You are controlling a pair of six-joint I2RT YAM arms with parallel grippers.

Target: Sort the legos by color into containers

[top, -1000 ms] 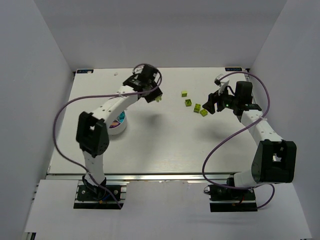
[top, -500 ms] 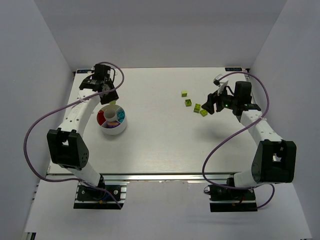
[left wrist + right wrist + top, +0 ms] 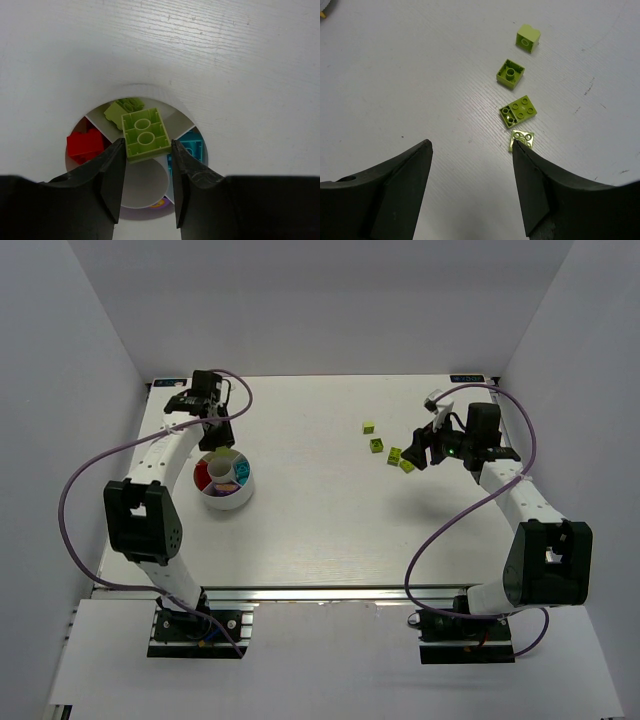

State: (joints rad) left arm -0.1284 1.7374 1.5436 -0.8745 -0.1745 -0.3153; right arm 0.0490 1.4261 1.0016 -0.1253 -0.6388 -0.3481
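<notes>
My left gripper (image 3: 147, 145) is shut on a lime brick (image 3: 145, 134) and holds it, underside up, just above the round white dish (image 3: 186, 112). The dish's containers hold a red brick (image 3: 85, 145), another lime brick (image 3: 125, 107), a teal brick (image 3: 192, 147) and something purple (image 3: 161, 204). From above, the left gripper (image 3: 217, 443) hangs over the far rim of the dish (image 3: 226, 503). Several lime legos (image 3: 518, 112) lie in a row on the table. My right gripper (image 3: 471, 145) is open just beside the nearest one (image 3: 522, 140), with nothing between its fingers.
White walls enclose the white table (image 3: 320, 530) on three sides. Purple cables (image 3: 85, 475) loop from both arms. The row of lime legos (image 3: 394, 455) lies right of centre, next to the right gripper (image 3: 420, 452).
The left arm has swung from the table's middle to the far left with the lime brick and now hovers over the dish. The right arm has not moved.
</notes>
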